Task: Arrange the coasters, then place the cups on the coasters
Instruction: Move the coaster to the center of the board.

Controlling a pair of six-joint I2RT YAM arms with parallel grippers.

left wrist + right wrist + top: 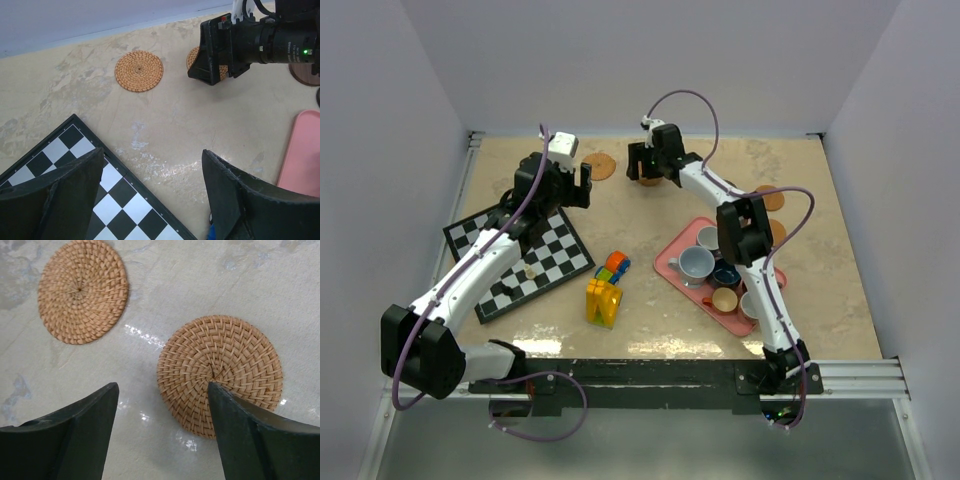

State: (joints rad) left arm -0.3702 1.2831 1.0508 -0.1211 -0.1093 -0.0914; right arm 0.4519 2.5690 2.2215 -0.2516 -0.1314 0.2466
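Two orange-tan woven coasters lie flat near the back of the table: one (83,290) out in the open (600,165), the other (220,370) just below my right gripper (162,385). That gripper (645,172) is open, one fingertip hovering over this coaster's centre, holding nothing. My left gripper (152,152) hangs open and empty over bare table by the chessboard corner (578,188). Two more coasters (770,197) (777,232) lie behind the right arm. A dark brown one (305,75) shows at the left wrist view's edge. Several cups, such as the grey-white one (695,263), sit on the pink tray (672,255).
A black-and-white chessboard (520,255) lies on the left under the left arm. Colourful toy blocks (605,300) stand in the front middle, between the chessboard and the pink tray. Walls enclose the table on three sides.
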